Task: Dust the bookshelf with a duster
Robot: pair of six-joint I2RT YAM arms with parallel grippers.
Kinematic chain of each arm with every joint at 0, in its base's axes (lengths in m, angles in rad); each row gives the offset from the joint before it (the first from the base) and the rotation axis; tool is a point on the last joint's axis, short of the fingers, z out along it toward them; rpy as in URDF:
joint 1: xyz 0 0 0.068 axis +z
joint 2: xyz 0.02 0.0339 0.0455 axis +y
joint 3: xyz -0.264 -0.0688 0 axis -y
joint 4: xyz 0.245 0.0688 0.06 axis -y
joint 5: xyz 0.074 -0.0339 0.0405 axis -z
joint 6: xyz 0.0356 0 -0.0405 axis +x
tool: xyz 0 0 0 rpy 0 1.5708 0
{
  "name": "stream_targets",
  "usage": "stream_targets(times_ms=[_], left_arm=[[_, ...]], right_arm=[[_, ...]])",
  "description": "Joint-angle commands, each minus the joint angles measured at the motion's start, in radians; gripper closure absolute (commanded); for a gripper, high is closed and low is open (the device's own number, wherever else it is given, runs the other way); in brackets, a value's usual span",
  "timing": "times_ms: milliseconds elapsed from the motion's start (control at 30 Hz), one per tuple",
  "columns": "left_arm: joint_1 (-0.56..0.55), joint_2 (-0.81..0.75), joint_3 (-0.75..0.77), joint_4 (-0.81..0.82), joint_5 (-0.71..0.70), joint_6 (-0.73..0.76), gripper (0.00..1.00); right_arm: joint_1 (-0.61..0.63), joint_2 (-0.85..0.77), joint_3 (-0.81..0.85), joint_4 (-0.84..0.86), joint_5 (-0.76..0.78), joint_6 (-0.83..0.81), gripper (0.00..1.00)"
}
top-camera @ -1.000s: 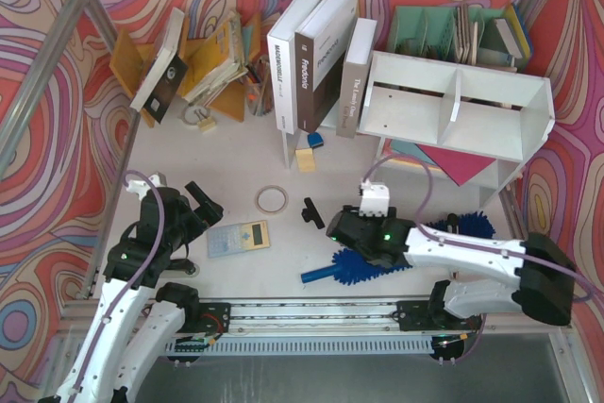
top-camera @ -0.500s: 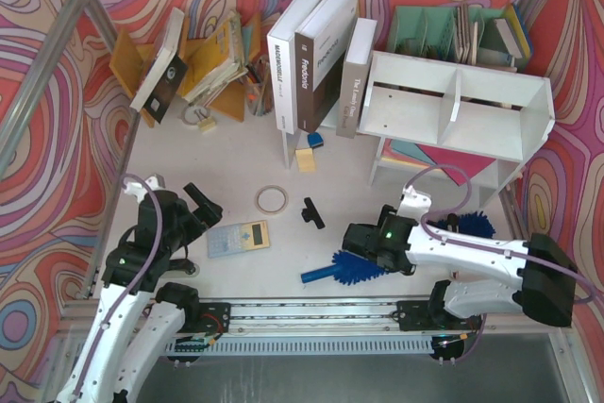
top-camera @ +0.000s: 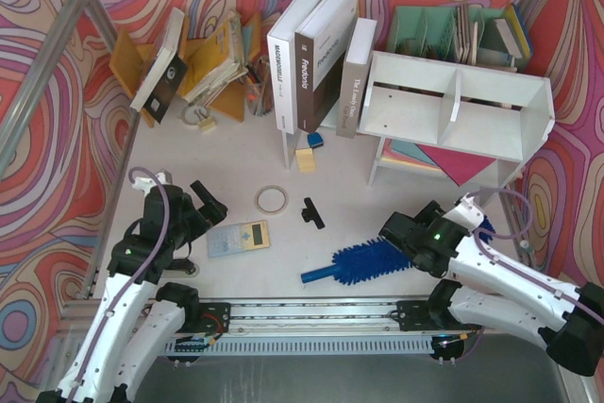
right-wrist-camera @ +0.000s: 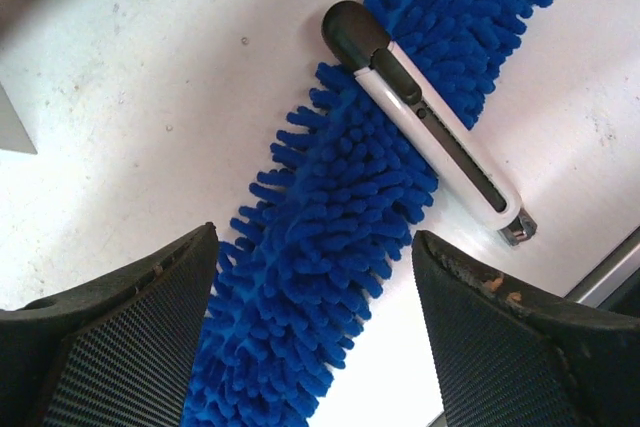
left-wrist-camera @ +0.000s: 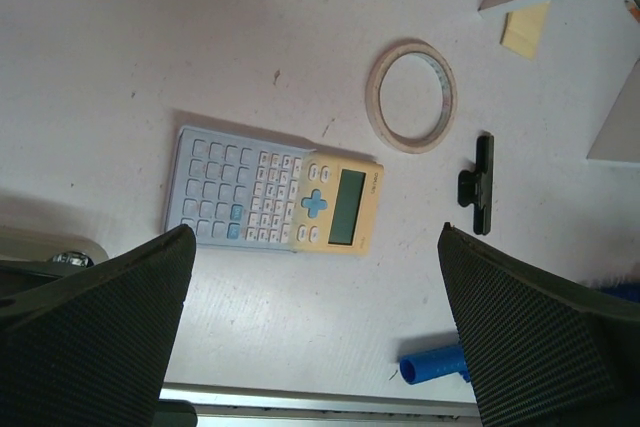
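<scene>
1. The bookshelf (top-camera: pixel 453 110) stands on its legs at the right rear of the tabletop (top-camera: pixel 236 158). It is a white box, and a divider splits it into two compartments.
2. The duster (top-camera: pixel 368 260) lies flat on the tabletop in front of the bookshelf, close to the near edge and clear of the shelf.
3. The duster's blue handle (top-camera: pixel 316 276) points left and towards the arm bases. Its fluffy head runs to the right and passes under the right arm.
4. The right pincer (top-camera: pixel 394 233) is over the fluffy head. In the right wrist view its jaws stand moderately wide, one finger (right-wrist-camera: pixel 120 337) on each side of the blue fibres, and they are not closed on them.
5. The fingers do not touch the tabletop.
6. A slim white tool with a black end (right-wrist-camera: pixel 425 127) lies slantwise across the far part of the fluffy head, beyond the right pincer's fingers.
7. The left pincer (top-camera: pixel 198 207) is at the left front of the tabletop, well apart from the duster. Its jaws are fully spread and hold nothing.
8. In the left wrist view a calculator (left-wrist-camera: pixel 275 202) lies on the tabletop between the spread fingers.
9. A ring of tape (left-wrist-camera: pixel 411 95) lies beyond the calculator, with a small black clip (left-wrist-camera: pixel 478 182) to the right of it.
10. Upright books (top-camera: pixel 316 58) stand just to the left of the bookshelf. A green file organiser (top-camera: pixel 444 30) sits behind it.
</scene>
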Motion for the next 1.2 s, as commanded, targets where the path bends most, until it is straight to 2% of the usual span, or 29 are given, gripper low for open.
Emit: stream_targets(times_ms=[0,233,567,700,900,1167], left_arm=[[-0.004,-0.015,-0.016,0.024,0.022,0.016,0.01],[-0.004,-0.025,-0.018,0.023,0.017,0.015,0.01],[-0.004,-0.022,-0.017,0.021,0.020,0.014,0.01],[-0.004,-0.027,-0.019,0.021,0.017,0.012,0.01],[-0.004,-0.025,-0.017,0.019,0.016,0.014,0.02],[-0.003,-0.026,-0.016,0.017,0.012,0.014,0.02]], right_arm=[[-0.039,-0.001,-0.003,-0.015,0.062,0.017,0.28],[-0.341,-0.088,-0.062,0.295,-0.078,-0.387,0.27],[-0.575,-0.122,-0.095,0.532,-0.198,-0.678,0.25],[-0.707,-0.118,-0.114,0.606,-0.324,-0.804,0.21],[-0.855,-0.071,-0.117,0.654,-0.456,-0.882,0.18],[-0.902,-0.034,-0.121,0.668,-0.500,-0.884,0.27]])
